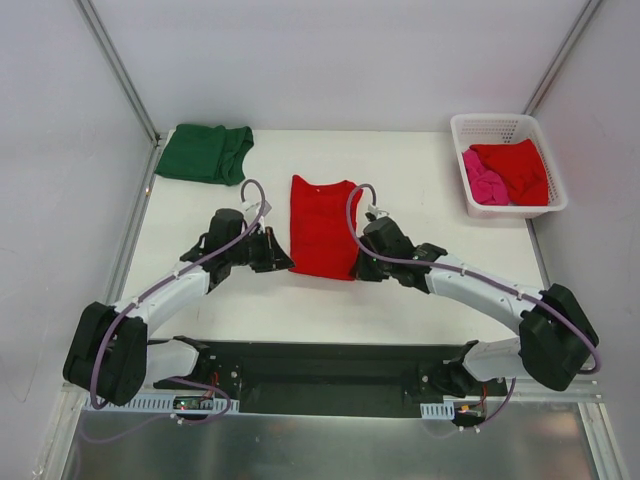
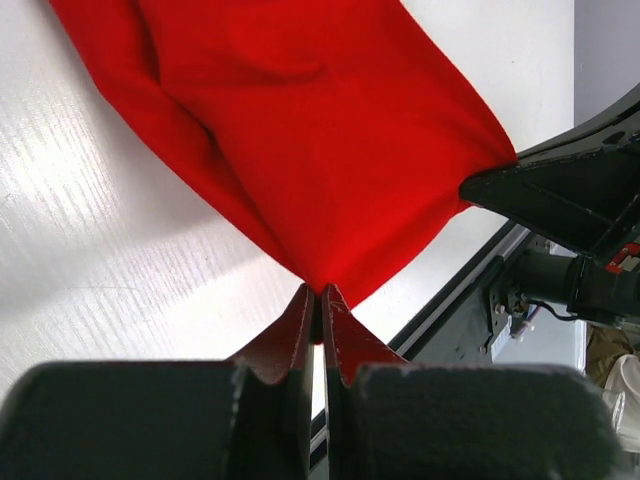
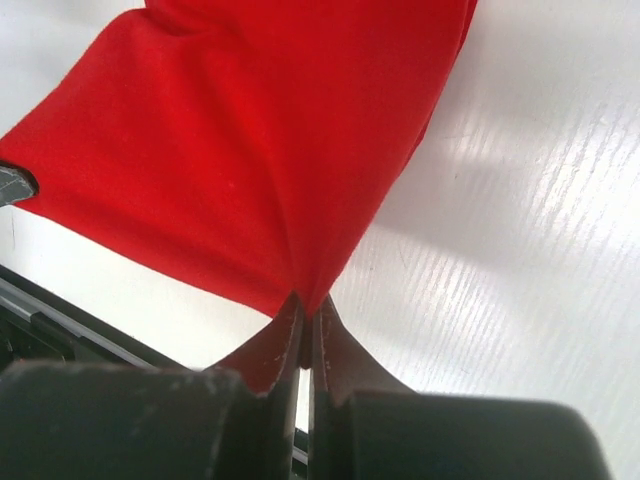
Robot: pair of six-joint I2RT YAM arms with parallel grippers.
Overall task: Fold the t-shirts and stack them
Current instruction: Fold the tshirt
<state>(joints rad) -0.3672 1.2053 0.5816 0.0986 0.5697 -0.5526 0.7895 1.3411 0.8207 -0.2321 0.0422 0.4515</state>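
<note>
A bright red t-shirt (image 1: 322, 222) lies folded into a long strip in the middle of the white table. My left gripper (image 1: 287, 264) is shut on its near left corner, the red cloth (image 2: 300, 130) pinched at the fingertips. At the near right corner, my right gripper (image 1: 356, 270) is shut on the same shirt (image 3: 250, 150). A dark green t-shirt (image 1: 205, 153) lies folded at the far left. Another red t-shirt (image 1: 518, 168) and a pink one (image 1: 484, 182) sit crumpled in the basket.
The white lattice basket (image 1: 505, 125) stands at the far right corner. A black base plate (image 1: 330, 370) runs along the table's near edge, clear of the shirt's near hem. Grey walls with metal rails enclose the table on three sides.
</note>
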